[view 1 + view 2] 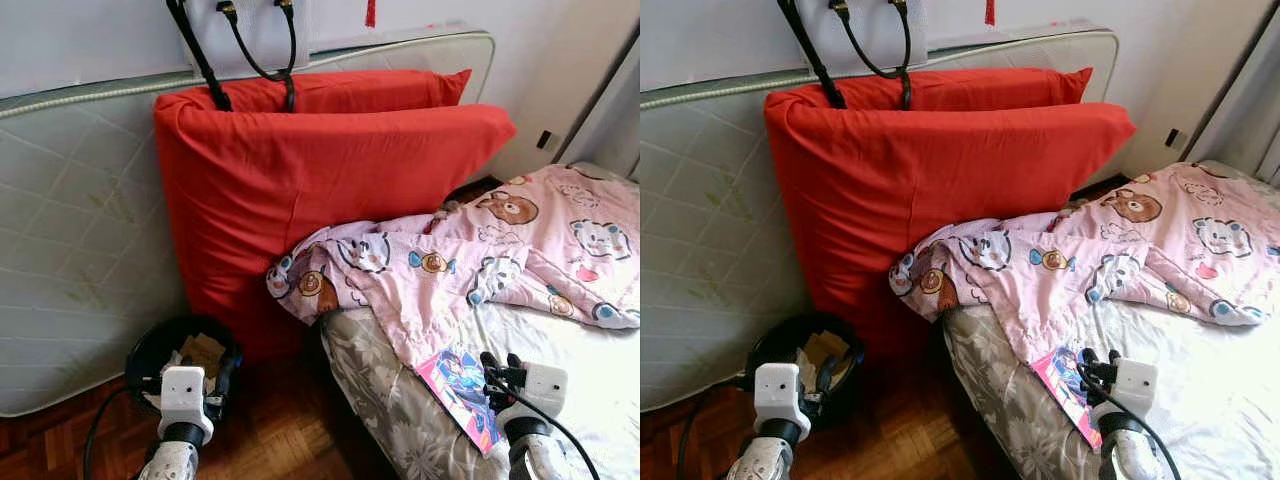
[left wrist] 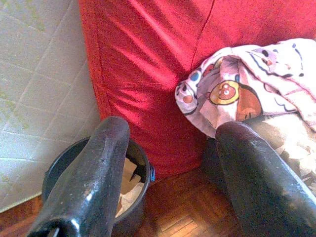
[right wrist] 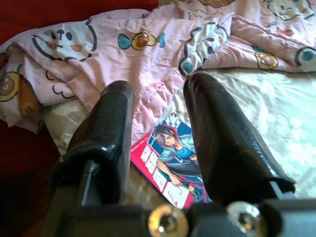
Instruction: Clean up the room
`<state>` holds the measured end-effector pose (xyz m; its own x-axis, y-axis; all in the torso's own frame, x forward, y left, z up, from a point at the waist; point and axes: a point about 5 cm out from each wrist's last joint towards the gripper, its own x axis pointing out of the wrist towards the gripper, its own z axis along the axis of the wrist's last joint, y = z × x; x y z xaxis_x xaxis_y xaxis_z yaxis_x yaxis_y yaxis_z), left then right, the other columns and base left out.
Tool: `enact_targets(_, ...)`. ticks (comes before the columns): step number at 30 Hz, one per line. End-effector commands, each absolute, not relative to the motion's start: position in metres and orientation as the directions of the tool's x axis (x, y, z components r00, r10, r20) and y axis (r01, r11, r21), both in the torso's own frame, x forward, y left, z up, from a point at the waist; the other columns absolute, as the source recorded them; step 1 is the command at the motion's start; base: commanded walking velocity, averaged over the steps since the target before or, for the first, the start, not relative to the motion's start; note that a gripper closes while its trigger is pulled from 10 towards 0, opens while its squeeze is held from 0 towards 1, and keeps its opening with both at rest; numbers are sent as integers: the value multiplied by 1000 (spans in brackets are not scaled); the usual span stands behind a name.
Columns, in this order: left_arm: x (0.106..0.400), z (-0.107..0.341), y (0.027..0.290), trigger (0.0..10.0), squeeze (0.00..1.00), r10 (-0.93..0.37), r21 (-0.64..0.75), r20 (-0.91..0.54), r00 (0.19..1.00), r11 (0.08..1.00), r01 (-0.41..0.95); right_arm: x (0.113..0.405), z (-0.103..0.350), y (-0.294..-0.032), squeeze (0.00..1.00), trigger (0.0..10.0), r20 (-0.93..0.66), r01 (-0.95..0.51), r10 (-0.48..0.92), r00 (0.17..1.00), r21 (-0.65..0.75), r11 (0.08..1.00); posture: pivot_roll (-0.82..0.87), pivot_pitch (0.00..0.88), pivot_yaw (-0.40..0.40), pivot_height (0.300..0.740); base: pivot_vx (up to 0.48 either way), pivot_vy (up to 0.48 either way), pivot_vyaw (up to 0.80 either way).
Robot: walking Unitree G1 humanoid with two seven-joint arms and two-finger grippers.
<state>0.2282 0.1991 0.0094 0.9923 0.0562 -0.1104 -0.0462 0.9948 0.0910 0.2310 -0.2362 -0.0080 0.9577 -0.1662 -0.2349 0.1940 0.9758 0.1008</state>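
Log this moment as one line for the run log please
phase: approach | right gripper: jaws open above comic book on bed | left gripper: jaws open, near black bin | pink blanket: unfolded

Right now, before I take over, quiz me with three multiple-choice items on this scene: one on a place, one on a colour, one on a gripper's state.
1. Where does the comic book lie?
A. on the bed, at the edge of the pink blanket
B. on the wooden floor
C. inside the bin

2. What colour is the big cushion leaning on the upright mattress?
A. blue
B. red
C. green

3. How do the right gripper's fingers stand?
A. shut on the blanket
B. shut on the book
C. open, over the book

Answers: 1 A, the book rests on the bed sheet, partly under the blanket. 2 B, its cover is plainly red. 3 C, the right wrist view shows a gap between the fingers with the book beyond.
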Motion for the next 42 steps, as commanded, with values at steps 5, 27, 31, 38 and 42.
enact_targets(5,227,9,199,10000,0,52,85,-131,990,996,-41,228,-11,-236,0,10000,-266,207,-174,948,101,973,-40,0,-74,697,0,0,0)
enact_targets(27,226,15,199,10000,0,37,72,-123,992,997,-28,222,-16,-228,0,10000,-271,195,-161,949,102,976,-36,0,-62,677,0,0,0)
enact_targets(31,226,15,198,10000,0,33,68,-125,992,997,-25,221,-16,-227,0,10000,-274,190,-156,949,105,976,-40,0,-63,677,0,0,0)
enact_targets(38,226,13,196,10000,0,31,62,-139,990,998,-22,223,-17,-227,0,10000,-300,200,-159,941,113,973,-44,0,-66,667,0,0,0)
enact_targets(42,227,12,193,10000,0,29,56,-144,989,998,-21,224,-13,-227,0,10000,-264,202,-167,950,111,973,-45,0,-71,657,0,0,0)
